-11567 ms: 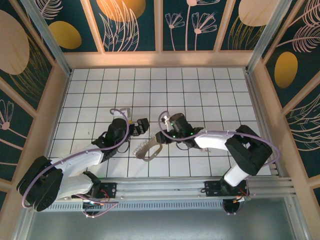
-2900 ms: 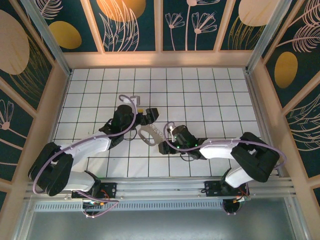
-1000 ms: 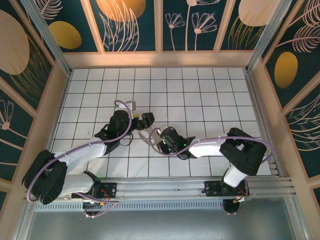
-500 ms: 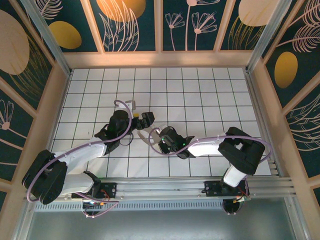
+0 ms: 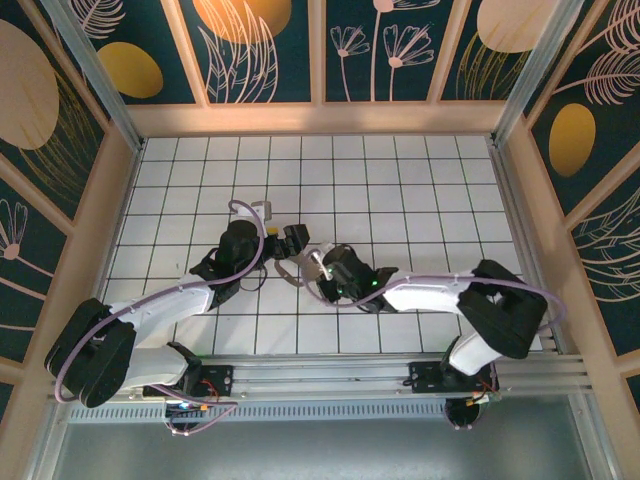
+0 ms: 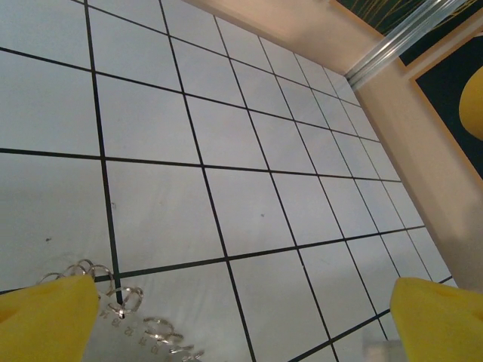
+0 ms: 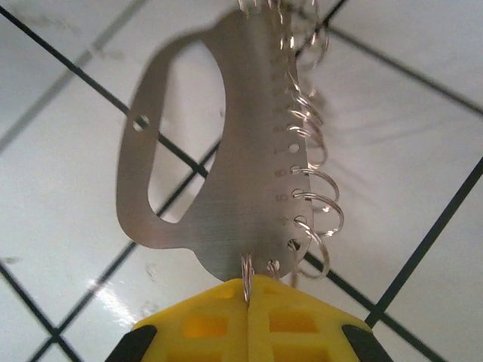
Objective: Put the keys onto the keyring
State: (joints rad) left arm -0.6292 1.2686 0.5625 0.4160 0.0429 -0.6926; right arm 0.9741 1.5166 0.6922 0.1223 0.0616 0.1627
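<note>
pinching the keyring point(image 7: 256, 151) edge, right gripper point(image 7: 247, 290) clamped tight; left gripper point(image 6: 241, 324) spread wide

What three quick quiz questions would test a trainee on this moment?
1. True or false: the right gripper is shut on the keyring.
2. The left gripper is: A open, B shut on the keyring, C shut on nothing.
3. Fill in: one edge of the keyring's flat plate carries a row of small wire ____.
Key: 1 true; 2 A; 3 rings.
</note>
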